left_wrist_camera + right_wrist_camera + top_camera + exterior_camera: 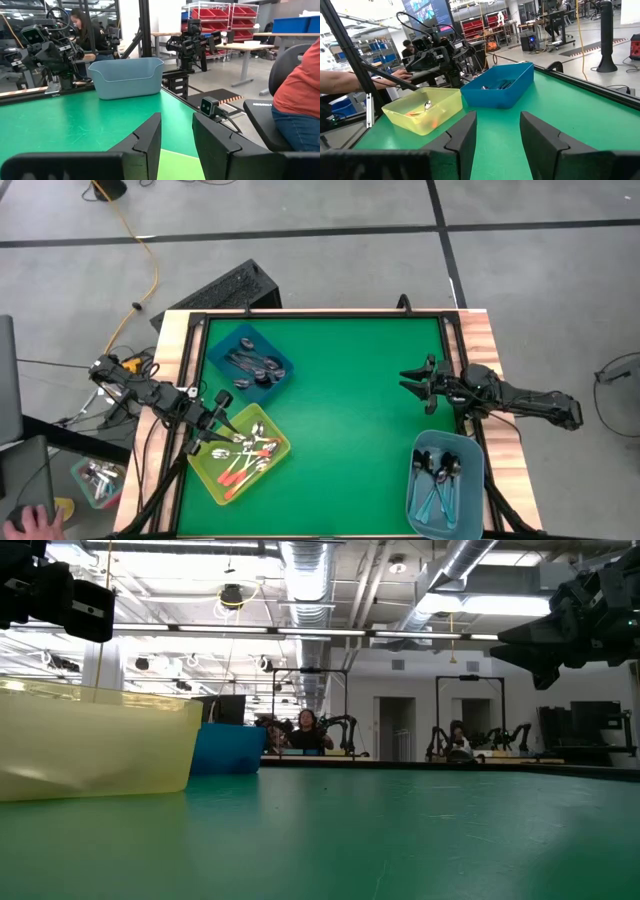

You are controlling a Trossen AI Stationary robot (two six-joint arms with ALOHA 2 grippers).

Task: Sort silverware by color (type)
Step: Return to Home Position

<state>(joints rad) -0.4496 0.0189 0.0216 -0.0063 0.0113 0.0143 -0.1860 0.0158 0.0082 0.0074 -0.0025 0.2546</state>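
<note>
A green counter (340,410) carries three bins. A dark blue bin (497,92) and a yellow bin (100,745) sit near each other on the left, with a light blue bin (127,79) well apart at the right. A yellow cable (152,260) lies on the floor.

Green table (340,410), orange-handled spoons (238,471)
</note>
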